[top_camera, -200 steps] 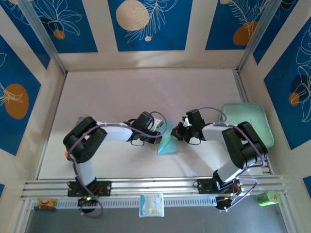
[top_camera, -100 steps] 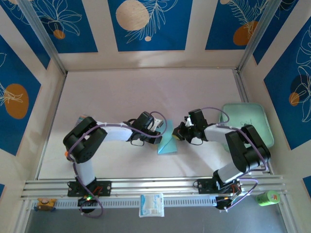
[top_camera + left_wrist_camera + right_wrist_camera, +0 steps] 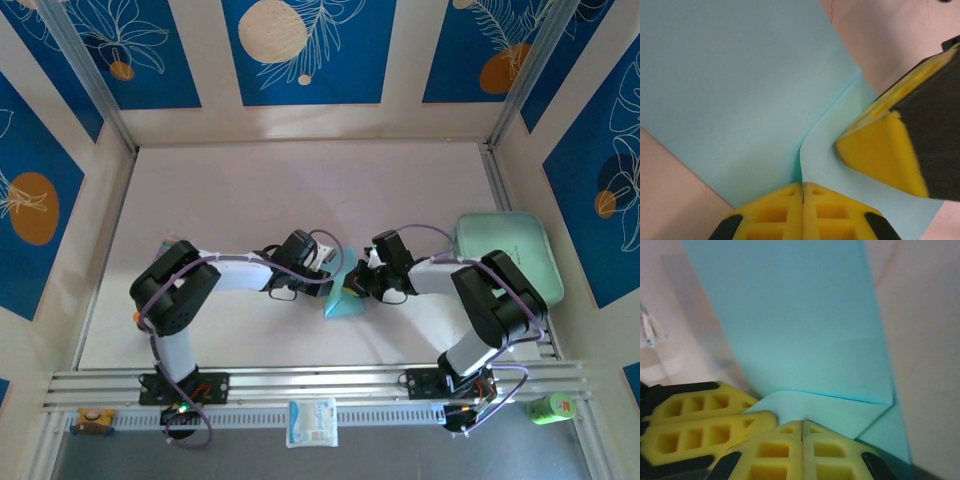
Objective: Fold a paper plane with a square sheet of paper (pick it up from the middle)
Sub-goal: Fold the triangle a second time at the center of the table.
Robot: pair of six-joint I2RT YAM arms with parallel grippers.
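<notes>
Left arm: from its base at the near edge it bends at the elbow, and the white forearm reaches to the right, low over the pale tabletop [image 3: 300,190], toward the middle
Right arm: its elbow is folded close above its base, and the forearm points to the left, so the two wrists meet near the centre
Left pincer [image 3: 803,187]: closed, the two yellow foam pads pressed flat together; the tip rests on the paper, and the curved edge of a lifted flap runs up to the seam between the pads; I cannot tell if paper is caught inside
Right pincer [image 3: 801,424]: closed too, pads together, its tip on a folded-over corner of the paper, just beside the left pincer
Light blue square sheet of paper [image 3: 343,303]: it lies on the tabletop between the two arms, under both tips, partly folded, with one flap over the flat layer
Mint-green rounded tray [image 3: 510,240]: at the right side of the tabletop, behind the right arm, apart from the sheet
Small white packet [image 3: 312,422]: on the near rail, between the two bases
</notes>
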